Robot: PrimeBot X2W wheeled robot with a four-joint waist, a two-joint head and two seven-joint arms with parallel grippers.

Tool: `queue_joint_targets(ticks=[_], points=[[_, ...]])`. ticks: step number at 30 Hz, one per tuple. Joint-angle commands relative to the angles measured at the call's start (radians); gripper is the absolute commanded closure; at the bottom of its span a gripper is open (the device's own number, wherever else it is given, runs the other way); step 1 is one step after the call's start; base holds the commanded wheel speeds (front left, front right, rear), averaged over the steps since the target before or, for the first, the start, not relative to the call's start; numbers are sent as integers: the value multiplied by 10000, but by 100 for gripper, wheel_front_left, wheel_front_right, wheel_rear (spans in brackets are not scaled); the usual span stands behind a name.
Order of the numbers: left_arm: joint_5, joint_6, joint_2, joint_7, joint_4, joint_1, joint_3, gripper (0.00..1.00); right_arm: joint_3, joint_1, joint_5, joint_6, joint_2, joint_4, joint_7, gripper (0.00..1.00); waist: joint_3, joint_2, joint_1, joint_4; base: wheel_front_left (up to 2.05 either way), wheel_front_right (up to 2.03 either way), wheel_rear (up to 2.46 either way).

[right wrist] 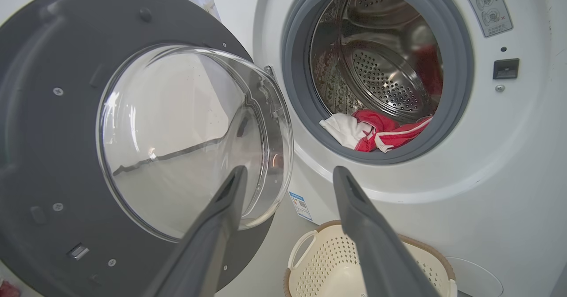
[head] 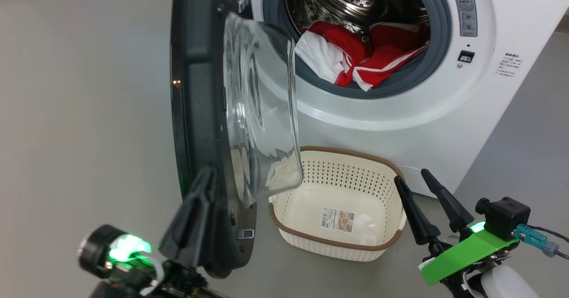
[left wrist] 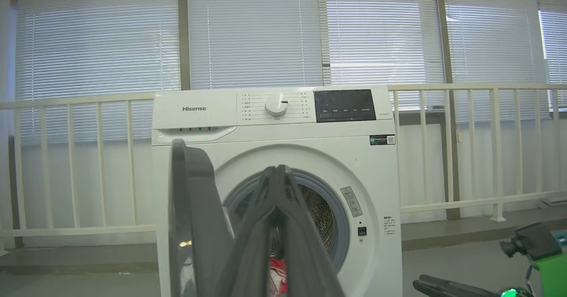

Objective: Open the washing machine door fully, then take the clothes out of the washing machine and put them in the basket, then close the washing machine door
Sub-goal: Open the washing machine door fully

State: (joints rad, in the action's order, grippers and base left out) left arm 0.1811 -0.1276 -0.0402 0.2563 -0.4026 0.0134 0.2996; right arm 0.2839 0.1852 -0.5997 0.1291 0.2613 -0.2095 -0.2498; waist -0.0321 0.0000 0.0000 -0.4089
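While the washing machine door (head: 195, 66) stands open, hinged at the left side of the drum mouth, its disc is upright and nearly edge-on in the head view. It lies roughly square to the front of the washing machine (head: 400, 124). Its clear glass bowl (head: 258, 102) bulges rightward, towards the drum mouth and above the left end of the basket.

Left: the left tool (head: 205, 175) is closed, its two fingers pressed together with nothing between them. It points up along the door's lower rim; whether it touches the rim cannot be told.

Centre: the clothes (head: 355, 53), red with white panels and stripes, lie in the bottom of the steel drum (head: 346, 0). A white fold and a striped edge drape forward onto the grey gasket (head: 440, 35).

Below: the basket (head: 338, 173) sits mouth-up on the floor, just beside the foot of the machine's front. It contains only a paper label (head: 337, 220) on its bottom.

Right: the right tool (head: 411, 176) has its fingers spread wide and holds nothing. It points up towards the machine from just beside the basket's right end.

Surface: a smooth, plain grey floor (head: 80, 133). Room, in the left wrist view: a cream railing (left wrist: 79, 164) runs behind the machine, with windows covered by white blinds (left wrist: 252, 31) beyond it.
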Motion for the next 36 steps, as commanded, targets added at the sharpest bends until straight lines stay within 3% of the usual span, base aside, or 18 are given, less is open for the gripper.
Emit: queue_joint_targets(ticks=[1,7,20,36], points=[[101,-30,-147,-45,-98,384,-127,100,223,265,62,16,85,234,-120,0,-31,0,0,20,0,0,0],[454,-30,-204,-179,948,255,697,100,284,314,55,16,74,235,-120,0,-133,0,0,152,0,0,0],[1186,-30,-302,-64,3813,429,1051,100,372,370,-6,16,88,163,-120,0,-100,0,0,263,0,0,0],[1646,176,-564,26,4981,633,157,100,497,356,-36,16,104,137,-120,0,-134,0,0,210,0,0,0]])
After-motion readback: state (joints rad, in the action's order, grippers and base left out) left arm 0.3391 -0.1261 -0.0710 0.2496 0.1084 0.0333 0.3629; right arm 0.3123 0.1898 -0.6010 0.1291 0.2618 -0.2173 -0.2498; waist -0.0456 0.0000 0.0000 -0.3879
